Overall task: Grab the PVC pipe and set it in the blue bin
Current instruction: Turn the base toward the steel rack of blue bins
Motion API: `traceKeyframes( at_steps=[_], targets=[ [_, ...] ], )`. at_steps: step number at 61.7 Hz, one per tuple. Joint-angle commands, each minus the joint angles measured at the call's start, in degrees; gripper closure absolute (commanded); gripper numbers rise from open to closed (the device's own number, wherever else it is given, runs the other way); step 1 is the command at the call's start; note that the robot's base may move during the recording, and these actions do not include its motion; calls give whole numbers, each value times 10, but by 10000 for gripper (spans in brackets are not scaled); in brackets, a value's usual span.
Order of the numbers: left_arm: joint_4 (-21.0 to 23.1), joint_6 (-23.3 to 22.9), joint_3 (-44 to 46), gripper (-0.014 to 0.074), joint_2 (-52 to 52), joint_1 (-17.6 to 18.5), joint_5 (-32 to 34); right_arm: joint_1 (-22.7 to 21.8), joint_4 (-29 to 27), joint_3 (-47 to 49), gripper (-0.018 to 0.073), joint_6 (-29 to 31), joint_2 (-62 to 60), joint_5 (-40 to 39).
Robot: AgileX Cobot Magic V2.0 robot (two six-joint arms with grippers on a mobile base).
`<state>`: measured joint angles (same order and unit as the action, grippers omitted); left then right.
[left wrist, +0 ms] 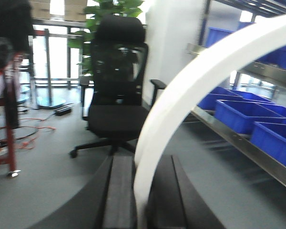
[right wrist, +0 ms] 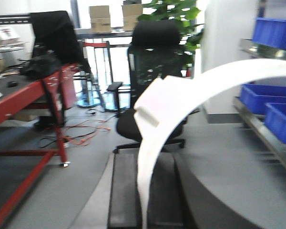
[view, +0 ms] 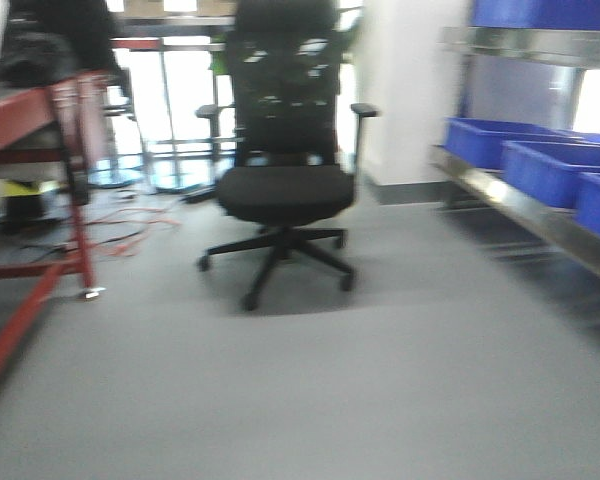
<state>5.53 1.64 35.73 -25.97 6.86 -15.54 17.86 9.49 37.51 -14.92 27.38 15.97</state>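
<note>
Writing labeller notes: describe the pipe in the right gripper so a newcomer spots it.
Right wrist view: find the black office chair mid-room. The white curved PVC pipe arcs in front of it, rising from the right gripper. Unlike the left gripper's smooth pipe, it has a stepped collar partway up.

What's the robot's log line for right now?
left pincer: shut on PVC pipe | right pincer: shut on PVC pipe | blue bins: on right shelf | office chair: ahead

Chair [view: 285, 190] centre; bins [view: 550, 170] right; bench [view: 20, 108] left.
</note>
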Motion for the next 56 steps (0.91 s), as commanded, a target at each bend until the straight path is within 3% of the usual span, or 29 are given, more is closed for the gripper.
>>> traceKeyframes(
  at_steps=[1, 56],
  targets=[
    [4, -3, 0, 707, 3, 2, 16, 1, 7, 0, 727, 1, -2, -14],
    [4, -3, 0, 707, 3, 2, 16, 1, 7, 0, 727, 1, -2, -14]
  ],
)
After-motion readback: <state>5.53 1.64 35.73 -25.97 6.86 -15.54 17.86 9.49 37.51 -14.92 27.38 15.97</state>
